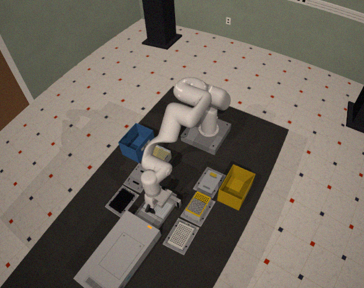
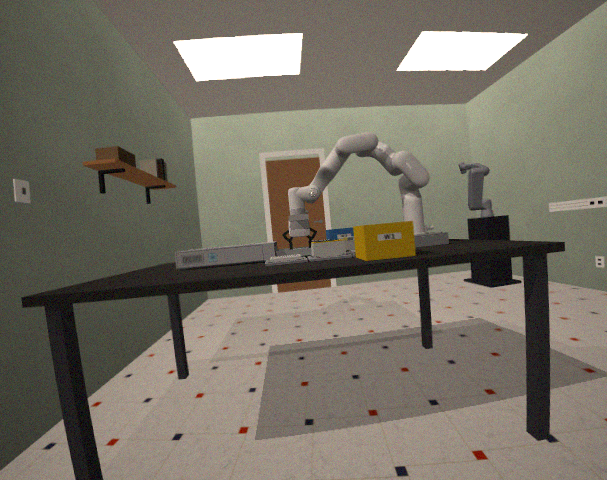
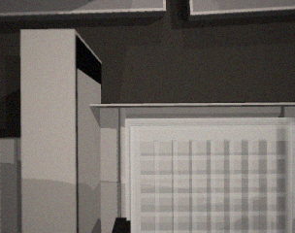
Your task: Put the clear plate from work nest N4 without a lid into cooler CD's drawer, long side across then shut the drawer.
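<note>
The clear plate (image 1: 165,212) (image 3: 211,132) is between my gripper's (image 1: 164,207) (image 2: 300,245) (image 3: 211,225) fingers, which stand wide across it; the gripper is shut on it. The plate is level, in or just above the pulled-out drawer, its edges running parallel to the drawer wall (image 3: 196,104) in the wrist view. Whether it rests on the drawer floor, and its locators, cannot be made out. The cooler CD (image 1: 120,248) (image 2: 225,254) stands at the bench's near left, its orange lamp (image 1: 149,227) lit. My arm and gripper hide part of the drawer in the top view.
Left of the drawer are a nest with a black plate (image 1: 122,200) and a grey nest (image 1: 132,180). Right of it are a white plate (image 1: 180,234), a yellow rack (image 1: 198,203) and a grey lidded item (image 1: 209,180). A blue bin (image 1: 131,150) and a yellow bin (image 1: 229,198) (image 2: 383,246) stand farther back.
</note>
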`<state>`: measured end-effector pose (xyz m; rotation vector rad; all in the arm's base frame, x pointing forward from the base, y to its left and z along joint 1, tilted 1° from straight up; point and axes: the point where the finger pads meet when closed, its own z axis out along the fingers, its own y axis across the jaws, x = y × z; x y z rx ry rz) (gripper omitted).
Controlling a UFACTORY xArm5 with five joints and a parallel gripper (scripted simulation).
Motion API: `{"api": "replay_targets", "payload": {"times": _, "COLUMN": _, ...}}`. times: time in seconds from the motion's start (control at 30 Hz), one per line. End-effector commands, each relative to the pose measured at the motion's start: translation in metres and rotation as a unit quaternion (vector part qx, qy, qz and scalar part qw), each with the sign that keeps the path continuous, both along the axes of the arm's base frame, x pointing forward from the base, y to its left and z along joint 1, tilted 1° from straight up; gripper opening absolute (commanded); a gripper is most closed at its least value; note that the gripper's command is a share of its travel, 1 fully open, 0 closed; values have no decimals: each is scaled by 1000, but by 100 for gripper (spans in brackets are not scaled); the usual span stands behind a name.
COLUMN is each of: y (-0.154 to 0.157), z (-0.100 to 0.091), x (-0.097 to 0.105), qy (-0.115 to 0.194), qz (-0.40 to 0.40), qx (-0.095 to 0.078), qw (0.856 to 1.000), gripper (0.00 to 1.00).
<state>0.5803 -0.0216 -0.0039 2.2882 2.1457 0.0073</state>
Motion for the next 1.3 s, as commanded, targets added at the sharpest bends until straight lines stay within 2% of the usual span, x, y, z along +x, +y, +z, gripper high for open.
{"api": "replay_targets", "payload": {"times": 0.0, "y": 0, "z": -1, "x": 2, "qy": -3, "qz": 0, "qx": -6, "qw": 1000, "gripper": 0}}
{"api": "replay_targets", "payload": {"times": 0.43, "y": 0, "z": -8, "x": 2, "qy": -3, "qz": 0, "qx": -6, "qw": 1000, "gripper": 0}}
{"api": "replay_targets", "payload": {"times": 1.27, "y": 0, "z": -8, "x": 1, "qy": -3, "qz": 0, "qx": -6, "qw": 1000, "gripper": 0}}
